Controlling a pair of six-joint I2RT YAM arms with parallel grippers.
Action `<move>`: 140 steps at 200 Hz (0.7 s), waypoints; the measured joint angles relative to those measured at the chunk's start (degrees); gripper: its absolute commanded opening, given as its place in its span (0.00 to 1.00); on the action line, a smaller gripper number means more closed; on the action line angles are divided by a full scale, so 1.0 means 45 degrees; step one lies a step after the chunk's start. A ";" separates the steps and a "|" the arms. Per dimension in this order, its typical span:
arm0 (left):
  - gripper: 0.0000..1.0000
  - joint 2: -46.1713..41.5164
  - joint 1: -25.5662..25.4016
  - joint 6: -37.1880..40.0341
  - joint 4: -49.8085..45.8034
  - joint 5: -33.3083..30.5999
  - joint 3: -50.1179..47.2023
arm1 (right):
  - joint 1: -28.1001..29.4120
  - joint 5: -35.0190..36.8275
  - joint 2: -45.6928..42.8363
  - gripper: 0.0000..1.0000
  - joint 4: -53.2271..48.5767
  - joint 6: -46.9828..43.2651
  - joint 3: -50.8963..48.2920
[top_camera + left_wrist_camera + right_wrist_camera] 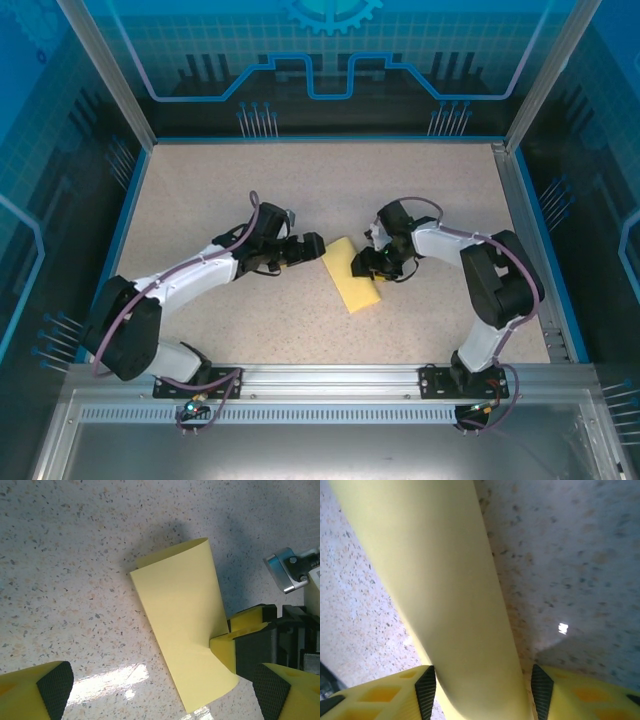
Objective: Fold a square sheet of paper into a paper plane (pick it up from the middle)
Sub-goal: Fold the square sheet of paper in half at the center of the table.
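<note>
Left wrist view: left claw (162, 690) spread wide, square sheet of paper (182, 630) curled over just ahead. Right wrist view adds: right claw (482, 690) pinching the sheet's rolled fold between its pads (426, 687).

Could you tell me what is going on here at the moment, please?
Two robot arms are folding a yellow sheet of paper on the table. The sheet is bent over on itself in a soft loop and is not yet creased flat. The right gripper has its fingers on either side of that loop and seems to be pinching it. The left gripper is open beside the sheet, holding nothing.
</note>
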 measured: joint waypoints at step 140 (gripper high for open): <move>0.99 -0.0792 -0.0029 -0.0024 -0.0355 -0.1073 0.0194 | 0.0306 -0.2050 -0.0617 0.34 0.4109 0.3716 -0.0729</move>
